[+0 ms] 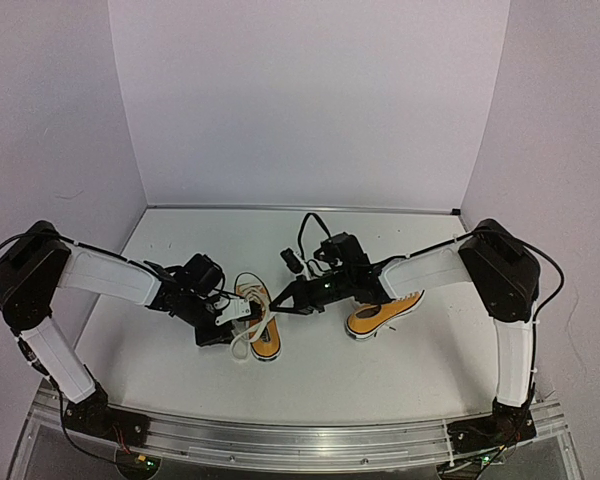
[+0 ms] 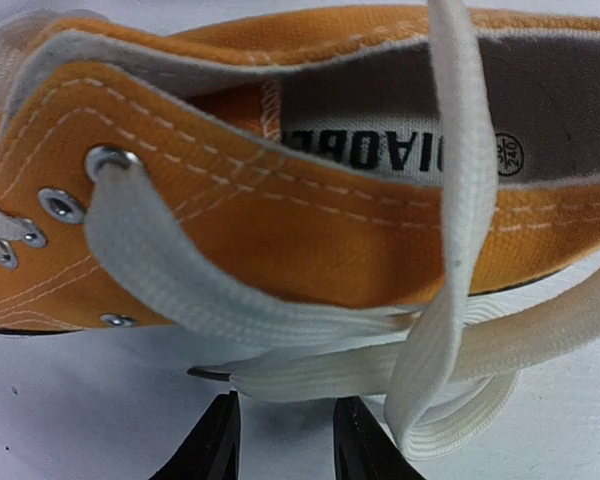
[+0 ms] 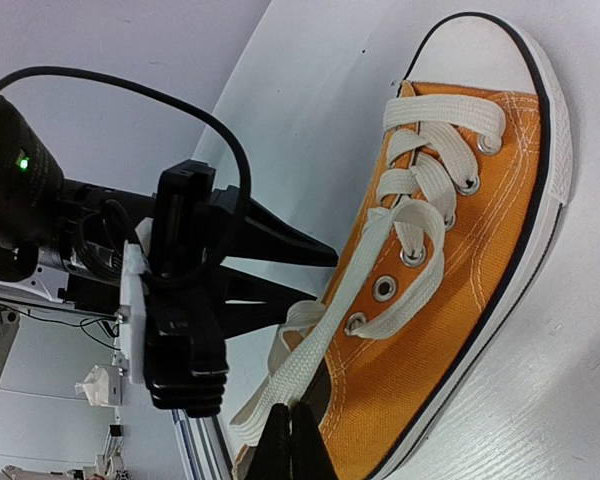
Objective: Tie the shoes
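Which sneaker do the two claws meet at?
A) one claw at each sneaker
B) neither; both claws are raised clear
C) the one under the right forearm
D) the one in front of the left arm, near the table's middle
D: in the top view the left claw and right claw flank the middle sneaker, at its white laces, while the other sneaker lies apart.

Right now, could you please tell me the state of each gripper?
Left gripper: open, nothing between its fingers.
Right gripper: shut, pinching a white lace.
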Robot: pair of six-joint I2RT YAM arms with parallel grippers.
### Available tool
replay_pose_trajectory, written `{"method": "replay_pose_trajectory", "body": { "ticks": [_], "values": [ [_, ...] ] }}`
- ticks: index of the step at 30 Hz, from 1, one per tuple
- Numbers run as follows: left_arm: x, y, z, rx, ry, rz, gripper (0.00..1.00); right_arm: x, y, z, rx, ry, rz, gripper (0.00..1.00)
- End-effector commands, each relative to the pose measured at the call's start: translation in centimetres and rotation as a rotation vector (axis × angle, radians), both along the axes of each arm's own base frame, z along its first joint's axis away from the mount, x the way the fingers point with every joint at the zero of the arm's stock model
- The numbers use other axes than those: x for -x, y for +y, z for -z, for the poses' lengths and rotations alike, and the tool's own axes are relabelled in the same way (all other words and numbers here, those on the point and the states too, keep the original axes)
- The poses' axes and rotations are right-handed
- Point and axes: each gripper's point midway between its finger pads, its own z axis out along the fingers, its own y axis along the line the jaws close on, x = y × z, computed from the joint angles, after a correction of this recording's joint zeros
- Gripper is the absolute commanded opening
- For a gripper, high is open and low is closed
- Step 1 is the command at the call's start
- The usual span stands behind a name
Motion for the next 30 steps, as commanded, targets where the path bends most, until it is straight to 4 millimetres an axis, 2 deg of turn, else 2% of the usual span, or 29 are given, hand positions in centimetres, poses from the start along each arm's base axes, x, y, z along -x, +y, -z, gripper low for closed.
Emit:
{"method": "replay_pose_trajectory", "body": {
  "ticks": [1,5,15,17,19,21,23,27,30],
  "values": [
    [-0.9,-1.6,-0.9,0.029,-0.035,0.057,0.34,-0.6,0.5,-1.0,-0.031,-0.015,-0.005,0.00],
    [-0.9,-1.5,-0.7,0.025,-0.048,0.074,0.37,-0.6,0.5,-0.9,-0.030,-0.013,-0.007,0.00],
    [-1.6,-2.9,-2.1,0.041,-0.149,0.118,0.42,-0.6,0.5,-0.6,-0.027,-0.006,-0.009,0.00],
    [-1.7,-3.0,-2.1,0.041,-0.174,0.126,0.45,-0.5,0.5,-0.6,-0.029,-0.006,-0.011,0.00],
    [-1.6,-3.3,-2.1,0.043,-0.188,0.141,0.53,-0.5,0.5,-0.6,-0.029,-0.005,-0.011,0.00],
    [-1.6,-3.6,-1.7,0.039,-0.189,0.154,0.53,-0.6,0.6,-0.5,-0.028,-0.003,-0.012,0.00],
    [-1.5,-3.6,-1.2,0.027,-0.179,0.160,0.45,-0.5,0.6,-0.4,-0.027,-0.002,-0.014,0.00],
    [-1.4,-3.1,-0.6,-0.010,-0.163,0.157,0.13,-0.5,0.5,-0.6,-0.029,-0.003,-0.014,0.00],
    [-1.3,-2.8,-1.9,0.017,-0.177,0.127,0.02,-0.5,0.4,-0.8,-0.032,-0.005,-0.012,0.00]
  ]
}}
